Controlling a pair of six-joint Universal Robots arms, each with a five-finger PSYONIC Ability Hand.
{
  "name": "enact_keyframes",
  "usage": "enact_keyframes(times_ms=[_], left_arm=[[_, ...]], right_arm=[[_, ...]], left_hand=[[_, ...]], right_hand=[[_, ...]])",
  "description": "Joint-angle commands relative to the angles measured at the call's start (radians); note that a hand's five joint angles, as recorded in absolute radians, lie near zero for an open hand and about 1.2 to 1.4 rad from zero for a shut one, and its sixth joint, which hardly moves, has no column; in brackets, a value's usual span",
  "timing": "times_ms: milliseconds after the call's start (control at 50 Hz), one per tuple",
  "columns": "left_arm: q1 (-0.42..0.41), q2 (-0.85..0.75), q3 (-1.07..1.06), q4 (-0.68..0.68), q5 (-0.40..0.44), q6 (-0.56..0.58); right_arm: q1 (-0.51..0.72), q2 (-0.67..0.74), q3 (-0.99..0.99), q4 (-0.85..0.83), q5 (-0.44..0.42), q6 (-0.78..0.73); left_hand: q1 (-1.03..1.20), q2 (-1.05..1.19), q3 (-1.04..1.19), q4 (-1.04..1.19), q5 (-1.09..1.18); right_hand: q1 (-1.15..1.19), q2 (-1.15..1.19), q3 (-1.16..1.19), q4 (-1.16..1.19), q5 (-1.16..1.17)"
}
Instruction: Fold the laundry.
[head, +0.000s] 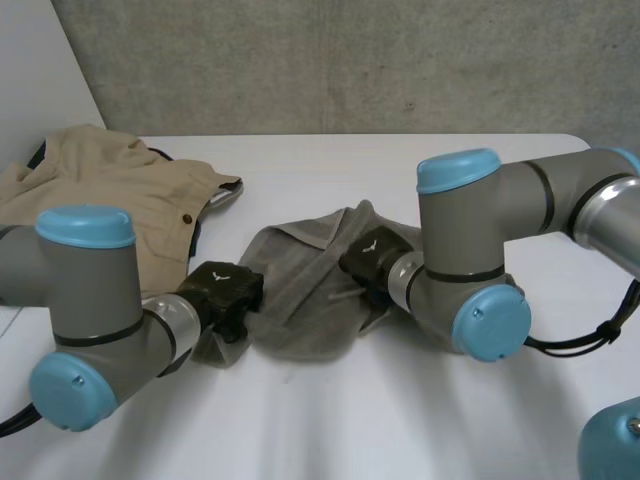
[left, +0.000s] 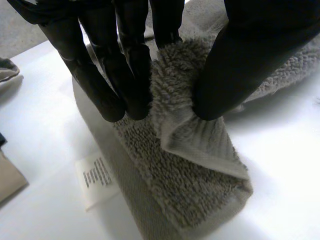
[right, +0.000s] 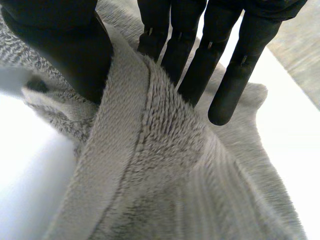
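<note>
towel (head: 300, 295) grey | garment (head: 110, 195) tan | table (head: 330, 425) white

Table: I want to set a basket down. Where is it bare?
Bare table beyond the grey towel toward the far edge, and the near strip in front of it. Crowded: beige garment far left; the middle, where left hand and right hand pinch the towel.

Bright glare on white table (left: 287, 150)
</note>
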Motion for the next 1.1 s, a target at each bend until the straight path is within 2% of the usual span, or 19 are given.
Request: enact_keyframes(times_ms=[20,100,160,260,320,420,520,600,640,700,720,760,780,860,960,1100], left_arm=[[-0.005,-0.005,0.077,0.0,-0.042,-0.011],[0.027,0.082,0.099,0.012,-0.091,-0.034],[0.051,0.153,0.094,0.022,-0.104,-0.04],[0.068,0.271,0.067,0.02,-0.088,-0.02],[0.053,0.265,0.054,0.005,-0.052,0.03],[0.027,0.192,0.065,-0.023,-0.032,0.109],[0.032,0.067,0.157,-0.02,-0.082,0.167],[0.051,-0.022,0.315,-0.023,-0.16,0.228],[0.051,-0.025,0.435,-0.014,-0.186,0.244],[0.047,0.0,0.562,0.017,-0.177,0.236],[0.044,0.027,0.633,0.052,-0.168,0.218],[0.039,0.061,0.695,0.097,-0.168,0.189],[0.035,0.094,0.743,0.138,-0.174,0.154],[0.015,0.141,0.797,0.201,-0.197,0.078],[0.022,0.145,0.754,0.177,-0.219,0.076],[0.087,0.144,0.492,0.167,-0.245,0.106]], right_arm=[[-0.047,-0.152,0.055,-0.072,-0.003,0.02],[-0.15,-0.334,0.166,-0.106,-0.035,0.055],[-0.215,-0.408,0.234,-0.127,-0.077,0.055],[-0.375,-0.511,0.372,-0.144,-0.195,-0.01],[-0.42,-0.525,0.426,-0.107,-0.268,-0.067],[-0.44,-0.505,0.478,-0.037,-0.337,-0.15],[-0.443,-0.424,0.474,-0.023,-0.321,-0.261],[-0.437,-0.335,0.376,-0.092,-0.264,-0.285],[-0.423,-0.289,0.257,-0.183,-0.217,-0.256],[-0.413,-0.262,0.135,-0.312,-0.164,-0.192],[-0.408,-0.261,0.065,-0.424,-0.128,-0.125],[-0.405,-0.267,0.014,-0.522,-0.106,-0.06],[-0.405,-0.281,-0.003,-0.635,-0.094,0.013],[-0.403,-0.356,0.027,-0.884,-0.112,0.185],[-0.428,-0.402,0.121,-1.024,-0.156,0.317],[-0.492,-0.387,0.252,-0.989,-0.252,0.325]], left_hand=[[0.277,0.271,0.277,0.271,0.283],[0.277,0.271,0.277,0.271,0.283],[0.277,0.271,0.277,0.271,0.283],[0.277,0.271,0.277,0.271,0.283],[0.277,0.271,0.277,0.271,0.283],[0.277,0.271,0.277,0.271,0.283],[0.277,0.271,0.277,0.271,0.283],[0.277,0.271,0.277,0.271,0.283],[0.277,0.271,0.277,0.271,0.283],[0.277,0.271,0.277,0.271,0.283],[0.277,0.271,0.277,0.271,0.283],[0.277,0.271,0.277,0.271,0.283],[0.277,0.271,0.277,0.271,0.283],[0.277,0.271,0.277,0.271,0.283],[0.277,0.271,0.277,0.271,0.283],[0.277,0.271,0.277,0.271,0.283]], right_hand=[[0.304,0.223,0.224,0.209,0.26],[0.304,0.223,0.224,0.209,0.26],[0.304,0.223,0.224,0.209,0.26],[0.304,0.223,0.224,0.209,0.26],[0.304,0.223,0.224,0.209,0.26],[0.304,0.223,0.224,0.209,0.26],[0.304,0.223,0.224,0.209,0.26],[0.304,0.223,0.224,0.209,0.26],[0.304,0.223,0.224,0.209,0.26],[0.304,0.223,0.224,0.209,0.26],[0.304,0.223,0.224,0.209,0.26],[0.304,0.223,0.224,0.209,0.26],[0.304,0.223,0.224,0.209,0.26],[0.304,0.223,0.224,0.209,0.26],[0.304,0.223,0.224,0.209,0.26],[0.304,0.223,0.224,0.209,0.26]])
